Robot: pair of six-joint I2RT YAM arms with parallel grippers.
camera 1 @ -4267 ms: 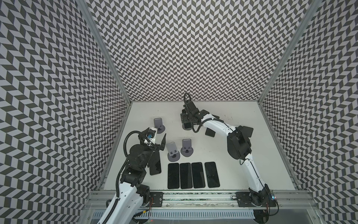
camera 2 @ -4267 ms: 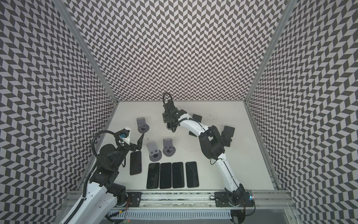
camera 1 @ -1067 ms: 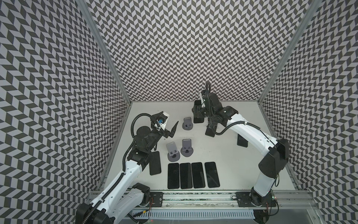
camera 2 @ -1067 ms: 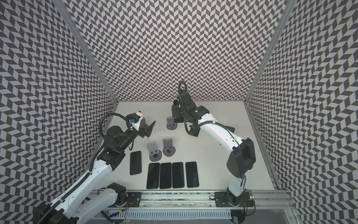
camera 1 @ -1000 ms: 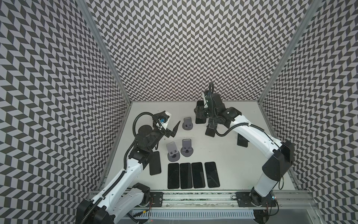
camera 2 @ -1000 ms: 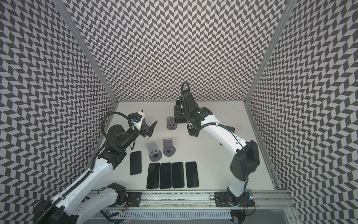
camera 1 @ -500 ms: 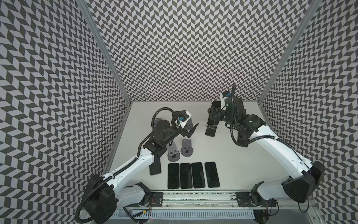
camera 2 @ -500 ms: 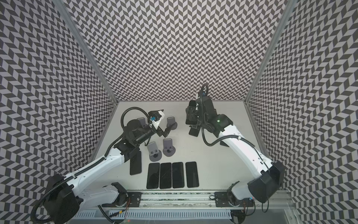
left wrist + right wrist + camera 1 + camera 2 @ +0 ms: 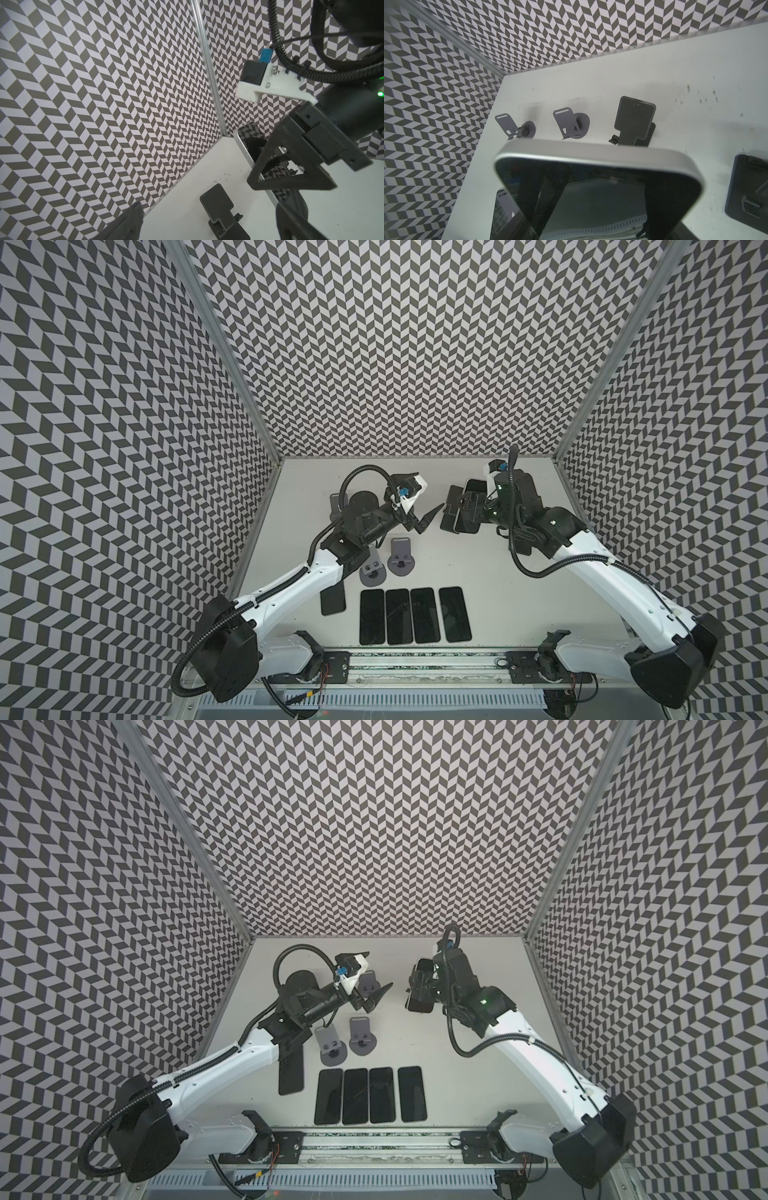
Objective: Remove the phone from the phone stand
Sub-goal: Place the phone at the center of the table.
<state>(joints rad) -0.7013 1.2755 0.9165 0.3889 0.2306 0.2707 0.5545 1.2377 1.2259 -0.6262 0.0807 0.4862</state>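
Right gripper (image 9: 468, 508) pinching phone (image 9: 591, 148) across its width, long axis rising out of the jaws (lower end hidden). Phone hanging just beside black stand (image 9: 635, 119), apparently clear of it. Left gripper (image 9: 376, 997) spread, empty, hovering at stand's far side.

The left arm (image 9: 291, 593) and the right arm (image 9: 615, 585) wear smooth white shells, black at the joints, with bulky black bases (image 9: 232, 659). Black ribbed cables (image 9: 536, 576) loop along each. A white bracket (image 9: 276, 87) with small screws (image 9: 274, 70) carries a black camera block (image 9: 253, 72) and a blue plug (image 9: 266, 56). The fingers (image 9: 380, 992) are black pointed triangles. A green light (image 9: 483, 1001) glows on the right arm.
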